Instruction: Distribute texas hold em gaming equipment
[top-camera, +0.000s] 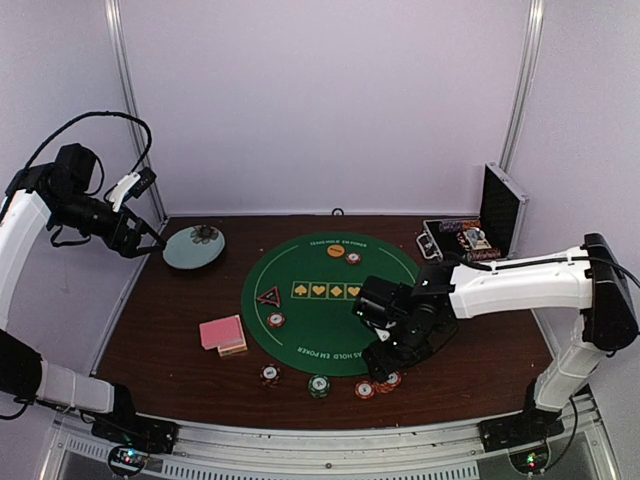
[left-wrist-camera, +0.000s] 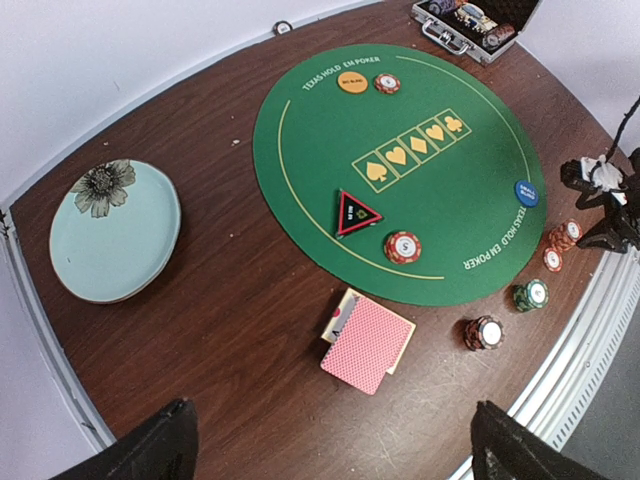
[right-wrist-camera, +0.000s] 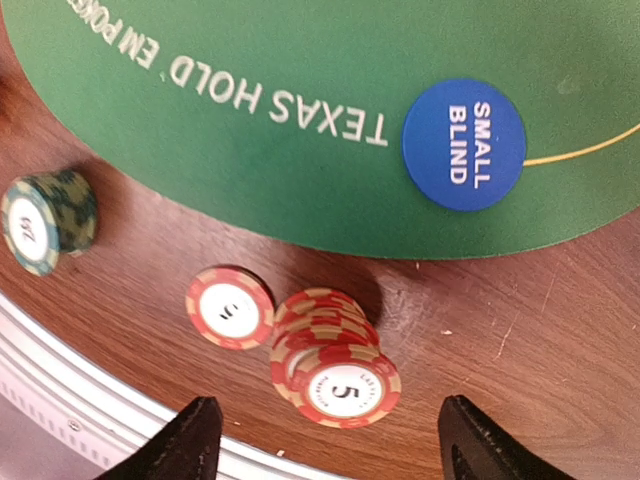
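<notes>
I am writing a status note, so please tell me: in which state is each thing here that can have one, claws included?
left claw: open, holds nothing
right claw: open, over the red chip stack, not touching it
red chip stack: slumped sideways, not upright
playing cards: face down, stacked unevenly
aluminium case: lid open

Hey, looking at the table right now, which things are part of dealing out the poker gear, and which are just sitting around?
Part of the job: pink-backed cards, red chip stack, green chip stack, blue small-blind disc, orange disc, black-red triangle marker, aluminium case.

Just lying about: pale blue plate.
</notes>
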